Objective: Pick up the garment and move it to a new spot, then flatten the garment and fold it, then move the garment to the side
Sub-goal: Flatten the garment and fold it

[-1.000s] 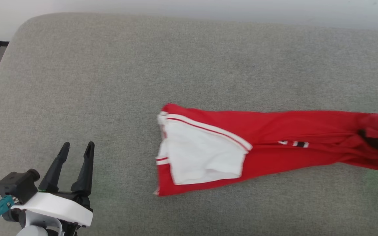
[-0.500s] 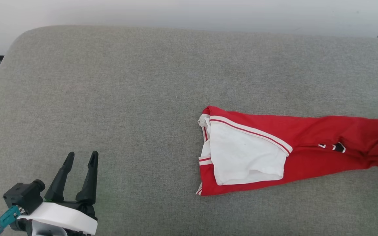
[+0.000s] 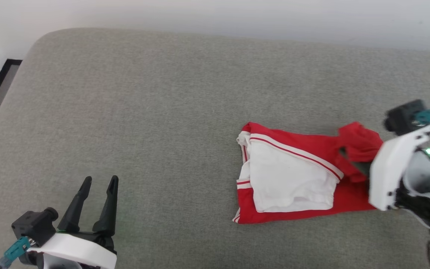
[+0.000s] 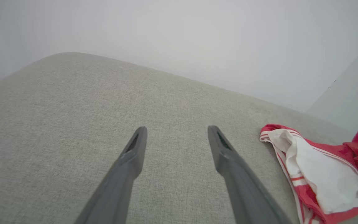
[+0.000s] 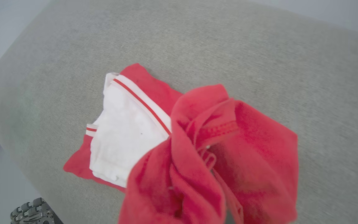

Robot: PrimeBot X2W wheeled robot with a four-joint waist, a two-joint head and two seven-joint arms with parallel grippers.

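Right gripper [image 3: 358, 164]: clamped on the garment [image 3: 293, 179] at its bunched red end.
Left gripper [image 3: 100, 179]: fingers apart, nothing held.
Location: sleeve end laid on grey cushion [image 3: 162, 112], right of centre.
Change: stretched-out red end is now carried back over the sleeves; fold judged under way.

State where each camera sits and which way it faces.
Head view: on the head, looking down at the grey cushion, showing the left end effector and right wrist.
Left wrist view: along the open left end effector across the cushion.
Right wrist view: down onto the bunched garment, which covers its fingers.
All three share the garment.
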